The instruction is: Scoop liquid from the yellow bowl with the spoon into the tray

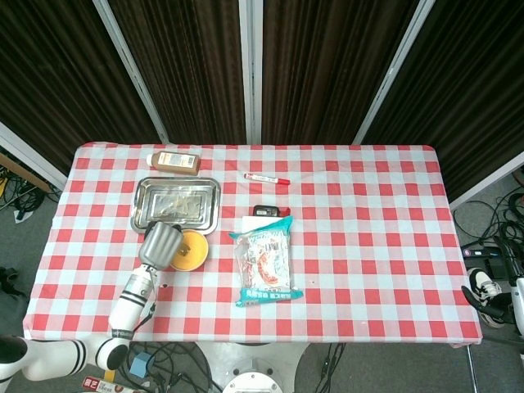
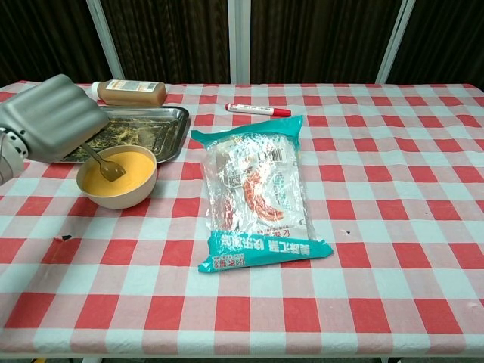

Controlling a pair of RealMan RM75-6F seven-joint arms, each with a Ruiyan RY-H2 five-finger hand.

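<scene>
The yellow bowl point(image 2: 119, 177) point(image 1: 188, 250) holds orange-yellow liquid and sits just in front of the metal tray point(image 2: 169, 130) point(image 1: 178, 202), whose floor shows a smeared film. My left hand point(image 2: 51, 117) point(image 1: 160, 243) hovers over the bowl's left side and grips a spoon point(image 2: 103, 164). The spoon's bowl end dips into the liquid. In the head view the hand hides part of the spoon and part of the bowl. My right hand shows only at the right edge of the head view.
A brown bottle point(image 2: 128, 91) lies behind the tray. A red marker point(image 2: 257, 109) lies at mid table, and a teal snack bag point(image 2: 255, 189) lies right of the bowl. A small black object point(image 1: 267, 211) sits behind the bag.
</scene>
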